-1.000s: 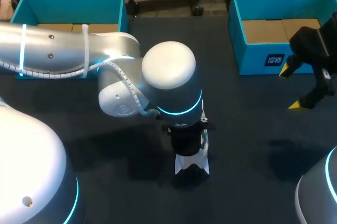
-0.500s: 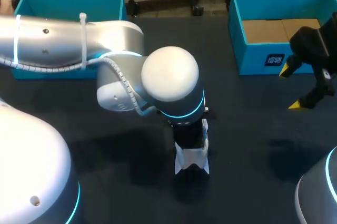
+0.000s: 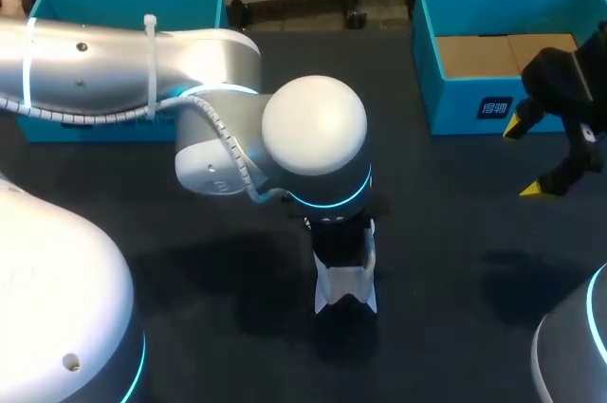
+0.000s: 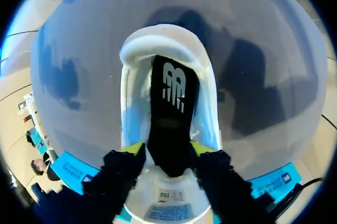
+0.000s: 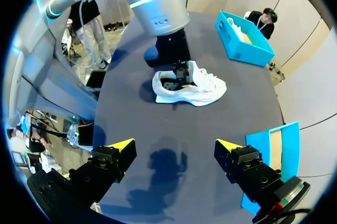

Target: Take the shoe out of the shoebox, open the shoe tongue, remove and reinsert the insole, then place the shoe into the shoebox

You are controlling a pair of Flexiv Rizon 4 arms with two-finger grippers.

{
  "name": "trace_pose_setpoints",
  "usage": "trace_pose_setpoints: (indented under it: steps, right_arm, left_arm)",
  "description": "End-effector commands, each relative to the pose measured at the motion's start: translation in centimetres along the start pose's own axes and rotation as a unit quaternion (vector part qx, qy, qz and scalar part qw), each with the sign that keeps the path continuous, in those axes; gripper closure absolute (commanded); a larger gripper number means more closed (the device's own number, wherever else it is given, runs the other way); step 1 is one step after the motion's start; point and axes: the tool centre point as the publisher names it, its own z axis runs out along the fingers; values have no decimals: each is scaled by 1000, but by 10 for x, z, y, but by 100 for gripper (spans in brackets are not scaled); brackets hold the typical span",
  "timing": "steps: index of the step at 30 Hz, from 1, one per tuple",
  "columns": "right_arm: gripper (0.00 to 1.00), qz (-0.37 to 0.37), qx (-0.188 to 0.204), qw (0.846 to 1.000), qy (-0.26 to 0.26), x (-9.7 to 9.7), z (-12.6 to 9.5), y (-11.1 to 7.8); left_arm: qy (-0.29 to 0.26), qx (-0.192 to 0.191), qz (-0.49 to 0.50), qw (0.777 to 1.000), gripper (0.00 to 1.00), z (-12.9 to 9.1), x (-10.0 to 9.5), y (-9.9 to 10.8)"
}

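shoe [image 5: 197,89] prob. mesh cloth; insole [image 4: 171,113], table [image 3: 455,232] matt.

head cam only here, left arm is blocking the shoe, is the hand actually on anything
Observer: Yes. The left wrist view shows the left hand apparently shut on the black insole, touching it from both sides.
Operator: is the insole out of the shoe
Observer: No. Its far end lies inside the white shoe, at the heel.
Operator: tongue open?
Observer: Yes. The tongue is folded back toward the hand, with its label showing.
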Motion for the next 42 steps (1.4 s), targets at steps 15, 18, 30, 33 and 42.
trace_pose_setpoints:
  steps: [15,18,30,33,42]
  right_arm:
    - [0,0,1,1000,2,-2,1,1]
    - [0,0,1,1000,2,-2,1,1]
    - [0,0,1,1000,2,-2,1,1]
    - [0,0,1,1000,2,-2,1,1]
    - [0,0,1,1000,2,-2,1,1]
  left_arm:
    - [34,32,2,999,0,-16,16,1]
    - [37,35,2,999,0,-16,16,3]
    - [26,15,3,1000,0,-28,10,31]
    - [21,9,5,1000,0,-34,7,42]
    - [8,3,7,1000,5,-49,-2,69]
